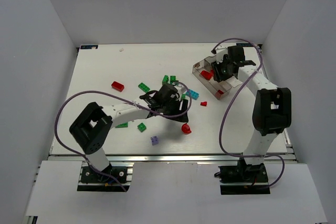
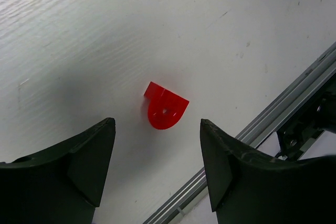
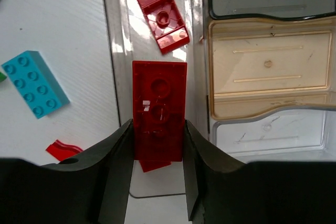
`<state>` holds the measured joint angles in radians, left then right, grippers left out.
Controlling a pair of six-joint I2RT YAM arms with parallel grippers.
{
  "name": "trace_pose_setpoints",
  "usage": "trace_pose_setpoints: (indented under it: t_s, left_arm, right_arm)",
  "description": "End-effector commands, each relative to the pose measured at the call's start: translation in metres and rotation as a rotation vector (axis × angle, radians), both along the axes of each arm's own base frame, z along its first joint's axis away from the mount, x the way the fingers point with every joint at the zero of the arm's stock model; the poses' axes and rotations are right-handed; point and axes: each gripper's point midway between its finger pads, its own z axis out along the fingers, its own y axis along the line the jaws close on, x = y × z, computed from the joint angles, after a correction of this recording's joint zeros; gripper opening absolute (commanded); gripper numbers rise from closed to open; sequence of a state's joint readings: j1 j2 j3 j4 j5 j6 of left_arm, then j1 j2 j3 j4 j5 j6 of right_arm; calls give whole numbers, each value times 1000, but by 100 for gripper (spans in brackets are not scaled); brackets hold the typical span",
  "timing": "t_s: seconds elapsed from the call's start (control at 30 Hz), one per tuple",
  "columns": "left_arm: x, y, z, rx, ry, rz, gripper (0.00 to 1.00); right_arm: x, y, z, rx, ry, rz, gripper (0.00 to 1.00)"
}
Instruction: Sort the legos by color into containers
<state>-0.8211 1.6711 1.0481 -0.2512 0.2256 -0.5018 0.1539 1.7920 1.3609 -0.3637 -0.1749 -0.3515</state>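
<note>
overhead and wrist views of a white table (image 1: 100,66) scattered with lego bricks.

my left claw (image 2: 157,132) is hanging open just above the table, its two dark fingers spread apart and gripping nothing. a red brick with a rounded end (image 2: 166,109) is lying flat on the table between those fingers, touching neither. seen from above, it is sitting toward the near edge of the table, not far from a pale purple brick (image 1: 155,140) and a green brick (image 1: 142,127).

my right claw (image 3: 157,148) is clenching a flat red brick (image 3: 159,93), one finger pressing on each long side. i am holding it over the long clear compartment at the edge of the tray (image 3: 268,66), which is standing at the far right of the table. another red brick (image 3: 163,18) is lying further along in that same compartment, and a red corner is peeking out beneath the held brick. just outside the tray wall, a cyan brick (image 3: 34,83) and a small curved red piece (image 3: 63,149) are resting on the table. a lone red brick (image 1: 117,86) is lying well apart, toward the left.
</note>
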Motion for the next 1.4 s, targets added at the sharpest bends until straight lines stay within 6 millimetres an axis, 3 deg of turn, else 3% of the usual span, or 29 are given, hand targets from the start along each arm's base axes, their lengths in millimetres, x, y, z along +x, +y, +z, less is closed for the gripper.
trace_pose_setpoints:
  t_s: [0.0, 0.03, 0.1, 0.3, 0.43, 0.83, 1.13, 1.3, 1.37]
  left_arm:
    - [-2, -17, 9, 4, -34, -64, 75]
    - [-6, -22, 10, 7, -40, -81, 75]
    - [-7, -21, 2, 38, -39, -82, 75]
    - [-11, -18, -10, 121, -46, -74, 75]
    - [-14, -24, -13, 148, -51, -95, 74]
    - [-19, -37, -33, 207, -28, -154, 71]
    - [-20, -34, -50, 297, -18, -162, 52]
    - [-14, -33, -40, 300, -49, -141, 27]
    - [-7, -39, -23, 271, -84, -127, 22]
  right_arm:
    - [18, -6, 16, 0, -16, 1, 19]
    - [20, -6, 11, -2, 0, 4, 32]
    - [20, -4, 12, 7, 8, 15, 45]
    - [17, -4, 24, 33, -9, 39, 59]
    - [10, -2, 35, 75, -9, 45, 59]
    - [-35, 14, 60, 219, -17, 105, 59]
    - [-48, 19, 70, 275, -21, 115, 59]
    - [-54, 21, 75, 283, -37, 133, 58]
    - [-62, 23, 75, 288, -43, 147, 58]
